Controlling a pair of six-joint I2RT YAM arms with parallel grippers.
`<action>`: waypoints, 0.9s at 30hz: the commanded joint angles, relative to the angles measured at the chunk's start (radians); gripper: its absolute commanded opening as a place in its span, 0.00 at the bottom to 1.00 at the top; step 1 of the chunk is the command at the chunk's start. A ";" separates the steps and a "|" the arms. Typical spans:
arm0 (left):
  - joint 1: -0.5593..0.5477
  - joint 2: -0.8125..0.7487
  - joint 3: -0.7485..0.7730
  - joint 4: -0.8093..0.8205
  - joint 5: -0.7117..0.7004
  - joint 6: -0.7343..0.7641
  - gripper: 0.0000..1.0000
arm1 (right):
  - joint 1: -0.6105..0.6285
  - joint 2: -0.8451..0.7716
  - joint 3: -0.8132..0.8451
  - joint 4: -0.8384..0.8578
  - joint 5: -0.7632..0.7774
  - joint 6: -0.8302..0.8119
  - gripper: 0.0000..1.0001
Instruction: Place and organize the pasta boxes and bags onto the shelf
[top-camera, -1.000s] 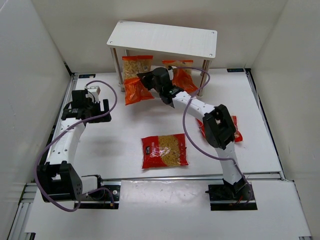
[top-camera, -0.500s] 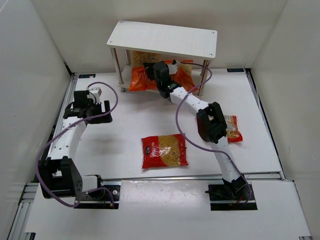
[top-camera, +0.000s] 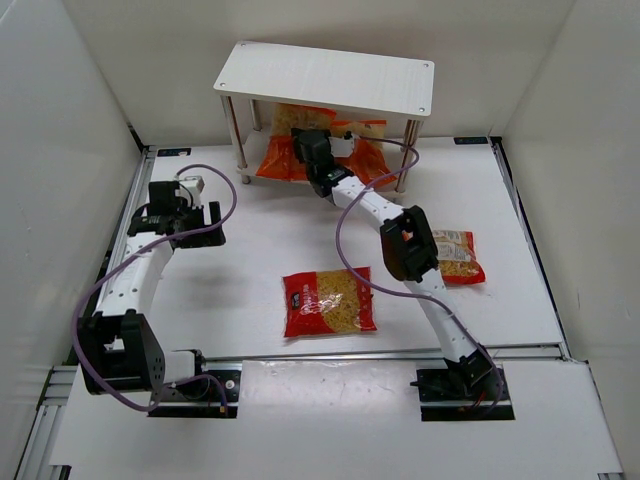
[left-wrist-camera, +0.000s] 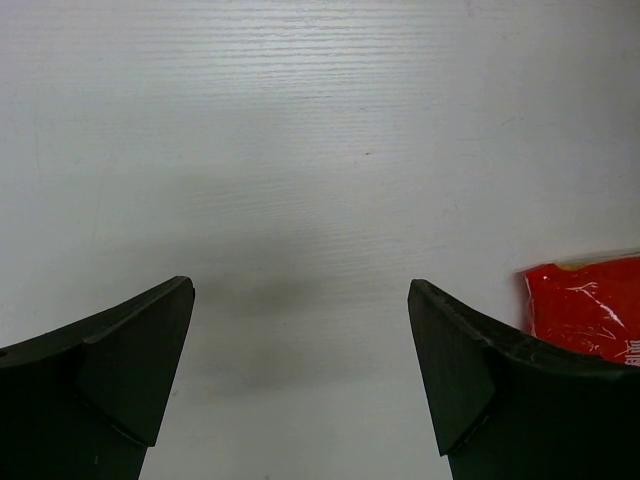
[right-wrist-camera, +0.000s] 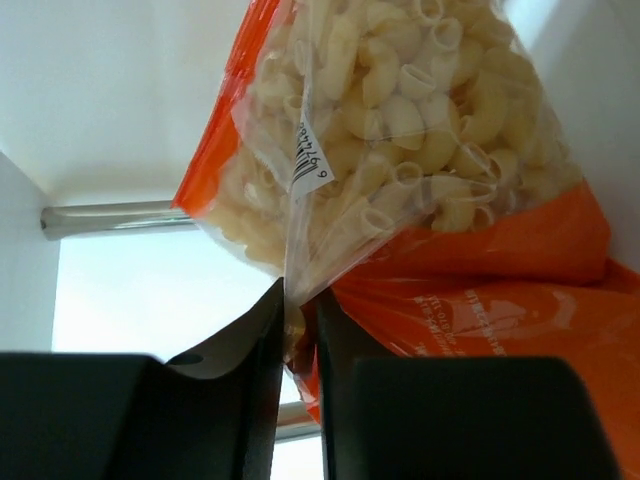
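Note:
The shelf stands at the back of the table on silver legs. My right gripper reaches under its top board, shut on the edge seam of an orange pasta bag. In the right wrist view the gripper pinches that seam, and the bag hangs above the jaws with macaroni showing. A second orange bag lies beside it under the board. One red bag lies flat mid-table. Another red bag is partly hidden by the right arm. My left gripper hovers open and empty over bare table.
White walls enclose the table on three sides. The shelf's silver legs flank the right gripper. A purple cable loops off the right arm over the table. A red bag's corner shows right of the left gripper.
My right gripper has carried the orange bag from in front of the shelf's left side to under the top board, the arm stretching out. The left arm has stayed put.

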 joint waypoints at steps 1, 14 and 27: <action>0.003 -0.001 -0.006 0.013 0.005 0.004 0.99 | -0.022 -0.086 -0.008 0.154 -0.009 0.048 0.28; 0.003 0.032 0.136 0.031 -0.050 0.004 0.99 | 0.087 -0.417 -0.290 -0.065 -0.223 -0.298 0.78; -0.009 0.489 0.781 0.062 -0.004 0.004 0.99 | 0.130 -1.100 -0.979 -0.315 -0.178 -1.216 0.88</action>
